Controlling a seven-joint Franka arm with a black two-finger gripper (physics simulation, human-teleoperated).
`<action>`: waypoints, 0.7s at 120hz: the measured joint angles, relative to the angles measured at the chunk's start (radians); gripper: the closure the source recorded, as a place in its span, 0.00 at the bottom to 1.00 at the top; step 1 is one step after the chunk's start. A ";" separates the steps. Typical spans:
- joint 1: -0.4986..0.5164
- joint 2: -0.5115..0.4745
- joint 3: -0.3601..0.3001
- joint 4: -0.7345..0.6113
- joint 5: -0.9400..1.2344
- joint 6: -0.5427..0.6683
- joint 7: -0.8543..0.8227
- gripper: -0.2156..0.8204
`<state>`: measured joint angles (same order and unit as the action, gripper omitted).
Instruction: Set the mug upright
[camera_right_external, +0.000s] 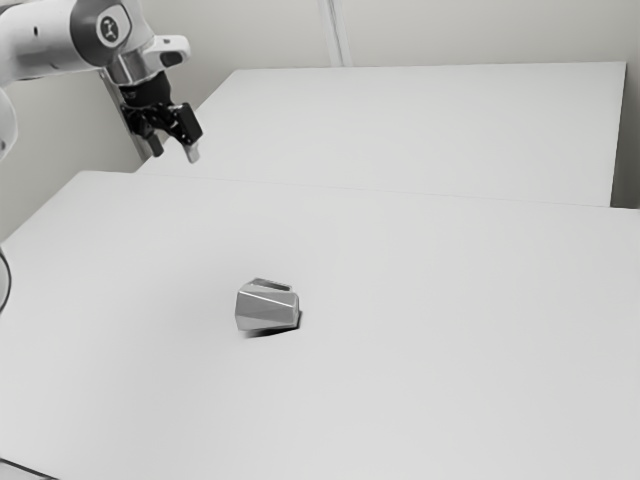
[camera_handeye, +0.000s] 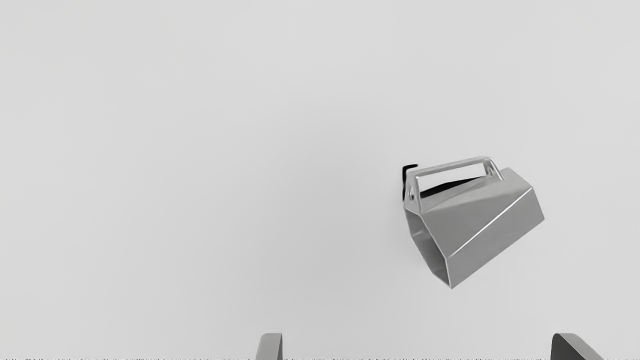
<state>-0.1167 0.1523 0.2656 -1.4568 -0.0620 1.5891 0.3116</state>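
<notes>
At the exterior view's left, my gripper (camera_right_external: 175, 155) hangs high and well apart from the mug, its two fingers (camera_handeye: 270, 347) spread wide with nothing between them. Further toward the exterior view's right, the mug (camera_right_external: 268, 312) lies on its side on the table (camera_right_external: 450, 330), so it wants righting, and I judge the step in hand to be reaching it for a sound hold. Its mouth (camera_handeye: 431, 252) is in my wrist view, with the handle (camera_handeye: 450, 166) standing out from the body and the base end (camera_handeye: 536, 207) beyond. The mug sits off-centre between my fingers, nearer one than the other, so I should centre over it before coming down. I'd turn my hand until the fingers can close across the body from two opposite sides, clear of the handle, since a finger landing on that loop would roll or skid the mug. The slanting faces may let it slip, so I'd close gently and check the hold with a small lift. Then I'd raise it enough to swing the mouth upward, lower it until the base meets the table flat, and let go only once it stands without leaning.
</notes>
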 joint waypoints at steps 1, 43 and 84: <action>0.000 -0.001 0.000 -0.002 0.000 0.000 0.000 0.23; -0.057 -0.201 0.019 -0.285 -0.051 0.032 -0.011 0.23; -0.085 -0.212 0.150 -0.483 -0.387 0.097 -0.026 0.23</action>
<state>-0.2016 -0.0596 0.4159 -1.9394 -0.4494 1.6860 0.2857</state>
